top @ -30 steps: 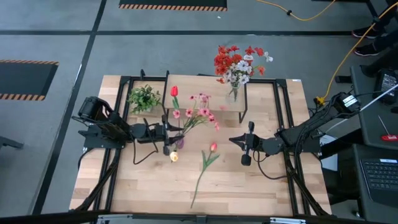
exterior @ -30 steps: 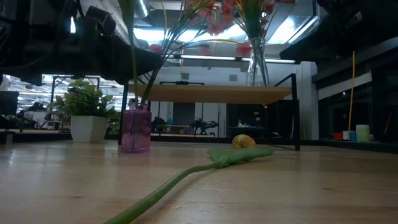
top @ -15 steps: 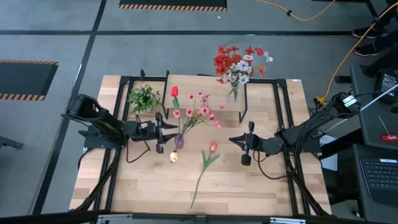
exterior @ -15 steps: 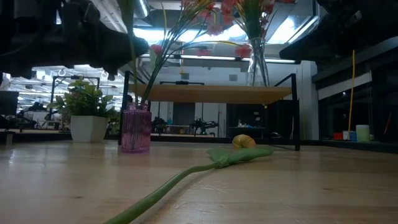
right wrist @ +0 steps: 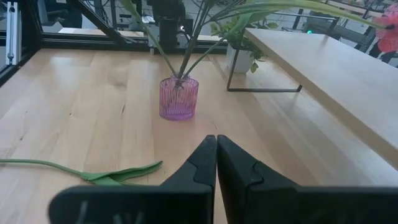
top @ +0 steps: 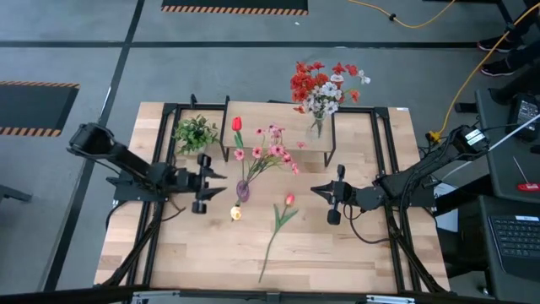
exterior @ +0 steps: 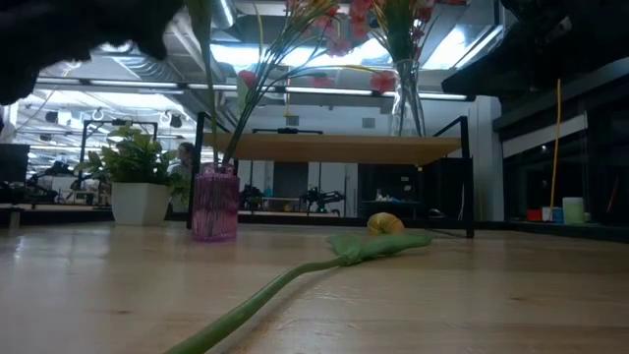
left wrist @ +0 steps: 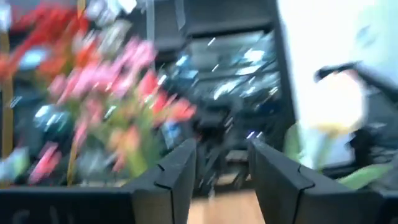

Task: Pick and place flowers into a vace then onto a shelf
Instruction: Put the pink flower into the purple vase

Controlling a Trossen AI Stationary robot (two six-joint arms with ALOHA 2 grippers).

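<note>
A purple glass vase [top: 242, 192] [right wrist: 178, 98] stands on the table and holds a red tulip and pink flowers [top: 268, 154], their stems stuck into it. A single tulip [top: 283, 213] lies flat on the table, its stem [exterior: 275, 288] running toward the near edge. A small yellow bloom [top: 236, 214] leans out of the vase. A clear vase of red and white flowers [top: 319, 89] stands on the shelf [top: 278, 135]. My left gripper [top: 215, 179] [left wrist: 222, 171] is open, left of the purple vase and apart from it. My right gripper [top: 315, 192] [right wrist: 216, 142] is shut, right of the lying tulip.
A small green plant in a white pot [top: 196, 133] [exterior: 138, 182] stands at the shelf's left end. The shelf's black legs [right wrist: 230, 78] stand behind the purple vase. Bare tabletop [top: 186, 253] lies toward the near edge on both sides of the tulip stem.
My left gripper has drawn back from the purple vase toward the table's left edge, leaving the vase and its flowers standing where they were. My right arm has kept still.
</note>
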